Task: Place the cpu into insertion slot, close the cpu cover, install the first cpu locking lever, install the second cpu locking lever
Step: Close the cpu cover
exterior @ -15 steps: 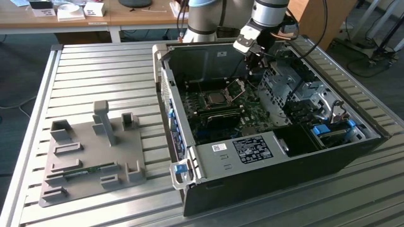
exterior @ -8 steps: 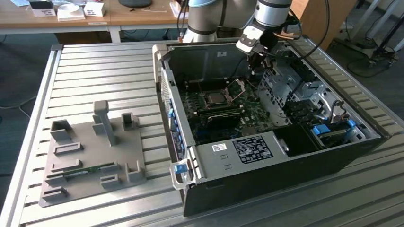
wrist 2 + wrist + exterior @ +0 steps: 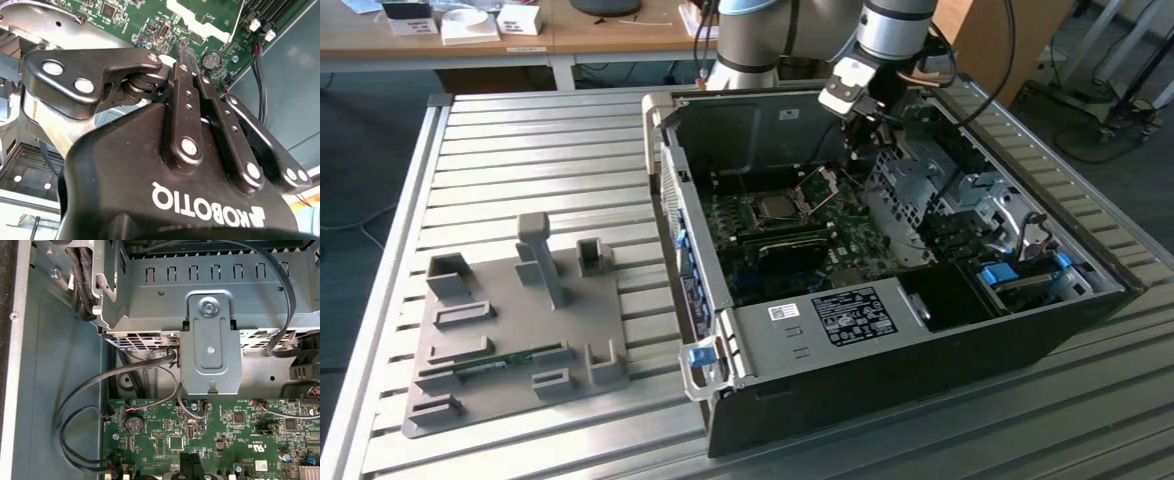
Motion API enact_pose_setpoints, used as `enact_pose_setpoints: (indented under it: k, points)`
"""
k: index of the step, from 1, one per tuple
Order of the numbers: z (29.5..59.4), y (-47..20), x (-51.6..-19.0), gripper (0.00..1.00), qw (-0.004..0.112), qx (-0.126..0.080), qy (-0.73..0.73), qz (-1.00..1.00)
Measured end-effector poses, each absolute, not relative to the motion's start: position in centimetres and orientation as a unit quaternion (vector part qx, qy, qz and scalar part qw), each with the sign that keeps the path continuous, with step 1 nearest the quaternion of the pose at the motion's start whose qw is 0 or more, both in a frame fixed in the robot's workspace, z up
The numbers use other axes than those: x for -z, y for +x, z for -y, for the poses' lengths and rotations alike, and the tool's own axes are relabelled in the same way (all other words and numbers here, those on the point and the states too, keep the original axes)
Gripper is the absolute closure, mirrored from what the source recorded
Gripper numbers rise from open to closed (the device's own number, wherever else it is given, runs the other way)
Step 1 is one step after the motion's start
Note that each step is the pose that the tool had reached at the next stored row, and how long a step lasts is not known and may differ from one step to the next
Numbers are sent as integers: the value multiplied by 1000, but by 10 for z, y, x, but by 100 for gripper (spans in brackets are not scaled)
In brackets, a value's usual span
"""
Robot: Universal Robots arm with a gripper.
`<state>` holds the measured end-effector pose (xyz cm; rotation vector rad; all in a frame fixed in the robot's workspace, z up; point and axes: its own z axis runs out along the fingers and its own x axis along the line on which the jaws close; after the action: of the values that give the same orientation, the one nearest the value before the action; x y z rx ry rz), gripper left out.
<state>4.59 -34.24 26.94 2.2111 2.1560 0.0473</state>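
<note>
The hand hangs closed and empty inside the computer case, with the back wall close at twelve o'clock. The cpu lies in the insertion slot, at seven o'clock from the hand and apart from it.

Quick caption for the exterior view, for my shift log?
Gripper hangs inside the open computer case near the insertion slot, where the cpu appears seated and the cpu cover stands raised.

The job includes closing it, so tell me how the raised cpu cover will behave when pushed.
The cpu cover stands tilted up beside the insertion slot, attached along one edge, so it will probably swing rather than slide. It looks like a thin metal frame with a large cut-out: likely light, and perhaps bendable under an off-centre push.
</note>
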Motion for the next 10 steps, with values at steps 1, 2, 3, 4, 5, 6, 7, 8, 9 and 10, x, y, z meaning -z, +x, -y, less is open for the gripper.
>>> enact_pose_setpoints:
  k: [1, 2, 3, 4, 5, 6, 7, 8, 9, 10]
  points:
    - [342, 46, -268, 89, 27, -15, 716, -698]
    - [342, 46, -268, 89, 27, -15, 716, -698]
    - [342, 46, -267, 89, 27, -15, 716, -698]
    - [342, 46, -266, 89, 27, -15, 716, -698]
    - [342, 46, -266, 89, 27, -15, 716, -698]
    - [342, 46, -265, 89, 27, -15, 716, -698]
    - [342, 46, -265, 89, 27, -15, 716, -698]
    - [342, 46, -264, 89, 27, -15, 716, -698]
    - [342, 46, -263, 89, 27, -15, 716, -698]
    - [342, 46, -263, 89, 27, -15, 716, -698]
